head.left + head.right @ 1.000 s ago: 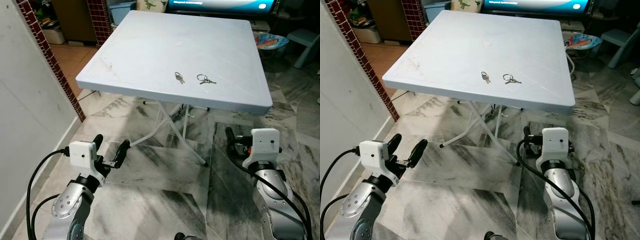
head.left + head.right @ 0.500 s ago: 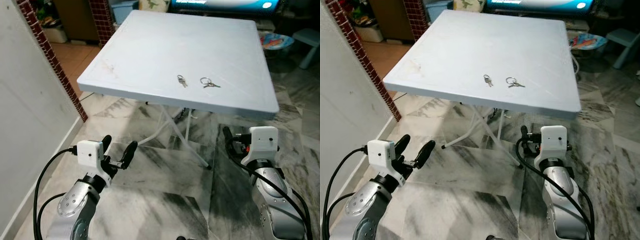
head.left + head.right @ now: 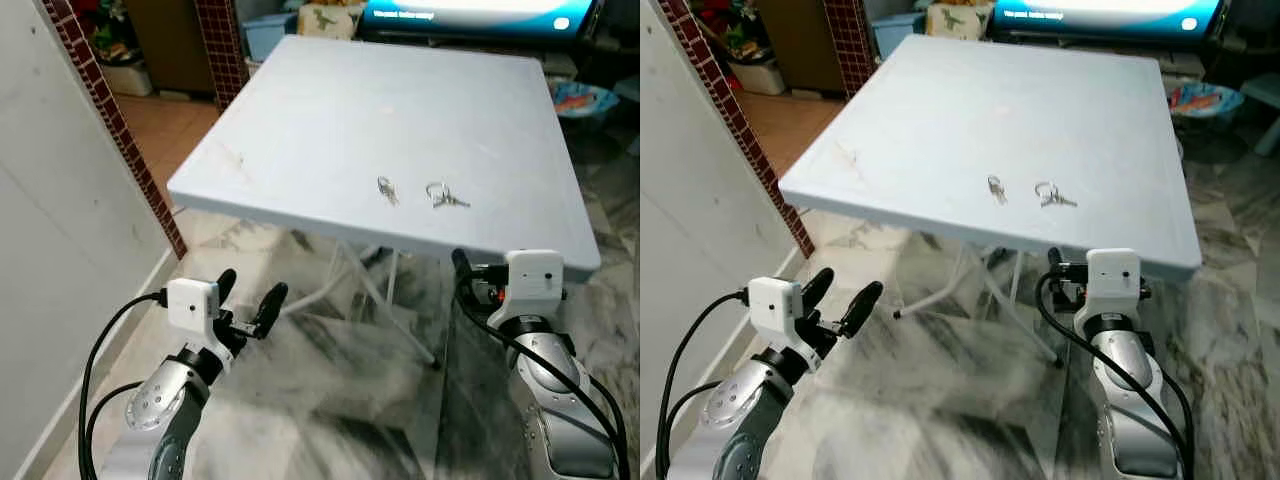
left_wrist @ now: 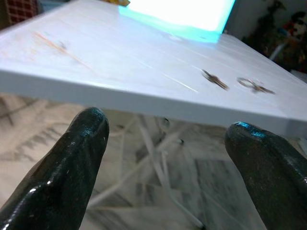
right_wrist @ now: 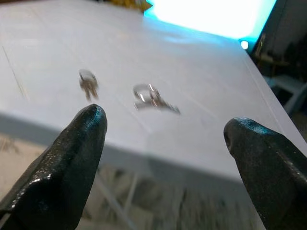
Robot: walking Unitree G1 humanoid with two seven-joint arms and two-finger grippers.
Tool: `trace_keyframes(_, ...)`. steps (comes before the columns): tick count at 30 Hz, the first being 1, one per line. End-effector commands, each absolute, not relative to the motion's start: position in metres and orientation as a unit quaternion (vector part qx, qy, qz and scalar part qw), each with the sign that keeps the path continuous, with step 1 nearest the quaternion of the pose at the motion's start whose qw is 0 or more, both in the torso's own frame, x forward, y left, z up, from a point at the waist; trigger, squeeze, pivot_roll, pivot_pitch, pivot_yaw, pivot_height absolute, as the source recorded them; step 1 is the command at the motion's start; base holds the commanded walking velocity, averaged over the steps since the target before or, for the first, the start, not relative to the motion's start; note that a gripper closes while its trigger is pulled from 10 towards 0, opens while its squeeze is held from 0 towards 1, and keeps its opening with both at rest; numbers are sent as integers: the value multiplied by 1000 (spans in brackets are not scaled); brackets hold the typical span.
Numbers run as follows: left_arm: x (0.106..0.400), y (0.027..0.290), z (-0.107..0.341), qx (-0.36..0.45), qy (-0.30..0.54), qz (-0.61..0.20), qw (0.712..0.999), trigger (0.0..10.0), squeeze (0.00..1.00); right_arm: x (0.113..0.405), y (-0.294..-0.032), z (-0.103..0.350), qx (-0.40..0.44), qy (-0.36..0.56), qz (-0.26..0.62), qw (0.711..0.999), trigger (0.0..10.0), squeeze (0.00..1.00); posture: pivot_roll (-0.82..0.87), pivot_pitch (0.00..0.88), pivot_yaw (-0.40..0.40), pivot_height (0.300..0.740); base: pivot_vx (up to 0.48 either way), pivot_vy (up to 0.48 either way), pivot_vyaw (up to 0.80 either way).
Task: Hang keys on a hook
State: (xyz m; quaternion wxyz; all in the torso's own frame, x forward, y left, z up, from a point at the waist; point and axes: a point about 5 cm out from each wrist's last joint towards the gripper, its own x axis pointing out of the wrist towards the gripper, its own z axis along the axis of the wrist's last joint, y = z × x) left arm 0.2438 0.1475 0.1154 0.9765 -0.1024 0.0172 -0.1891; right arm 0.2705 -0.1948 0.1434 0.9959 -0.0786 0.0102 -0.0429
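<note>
Here, a white folding desk (image 3: 330,110) is seen on a grey marble floor (image 3: 330,400), and two small sets of keys are found near its front edge: a key bunch (image 3: 386,189) and, just beside it toward the desk's right side, a key ring (image 3: 441,195). The left gripper (image 3: 248,300) is held below the desk's front left corner with fingers (image 4: 81,158) spread apart. The right gripper (image 5: 165,143) is raised before the front edge, fingers (image 5: 72,158) parted, empty.
</note>
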Motion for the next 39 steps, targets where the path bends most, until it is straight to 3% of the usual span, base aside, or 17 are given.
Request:
trace_keyframes(1,243,154,114,-97,25,-179,979,10000,0,270,-190,144,-79,7,-36,996,10000,0,-3,103,21,740,431,0,0)
trace_keyframes(7,243,153,112,-97,29,-182,978,10000,0,270,-189,143,-69,12,-36,997,10000,0,-3,103,21,740,429,0,-72)
trace_keyframes(16,245,153,113,-94,32,-183,978,10000,0,273,-188,143,-65,13,-38,997,10000,0,-5,115,21,740,409,0,-772)
trace_keyframes(23,246,152,111,-92,37,-180,979,10000,0,273,-185,141,-60,18,-25,998,10000,0,-4,115,23,740,365,0,0)
trace_keyframes(39,244,155,108,-85,63,-183,977,10000,0,269,-169,138,-51,48,29,997,10000,0,-7,114,33,740,0,0,0)
